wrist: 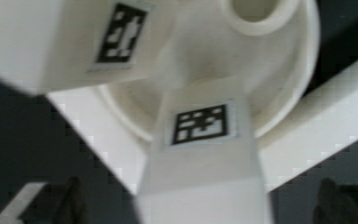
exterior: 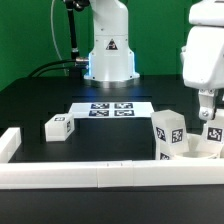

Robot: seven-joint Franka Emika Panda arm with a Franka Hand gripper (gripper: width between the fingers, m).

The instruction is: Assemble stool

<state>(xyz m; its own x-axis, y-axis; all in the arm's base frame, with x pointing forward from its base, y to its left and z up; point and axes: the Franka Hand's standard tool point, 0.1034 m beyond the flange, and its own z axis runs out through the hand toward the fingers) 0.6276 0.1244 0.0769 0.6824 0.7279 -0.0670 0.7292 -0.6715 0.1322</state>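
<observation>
The stool's round white seat [exterior: 197, 153] sits at the exterior view's right, just behind the front rail. Tagged white legs [exterior: 169, 134] stand up from it. Another loose tagged leg [exterior: 58, 126] lies on the black table at the exterior view's left. My gripper [exterior: 207, 117] hangs over the seat and its legs. In the wrist view one tagged leg [wrist: 197, 130] runs between my dark fingers [wrist: 44, 203], with a gap on each side. Behind it are the seat [wrist: 274, 60] with its hole and a second tagged leg [wrist: 105, 40]. My gripper [wrist: 197, 207] is open and holds nothing.
White border rails [exterior: 90, 173] run along the front, with a short one at the left corner [exterior: 9, 143]. The marker board [exterior: 112, 108] lies flat mid-table in front of the robot's base [exterior: 110, 55].
</observation>
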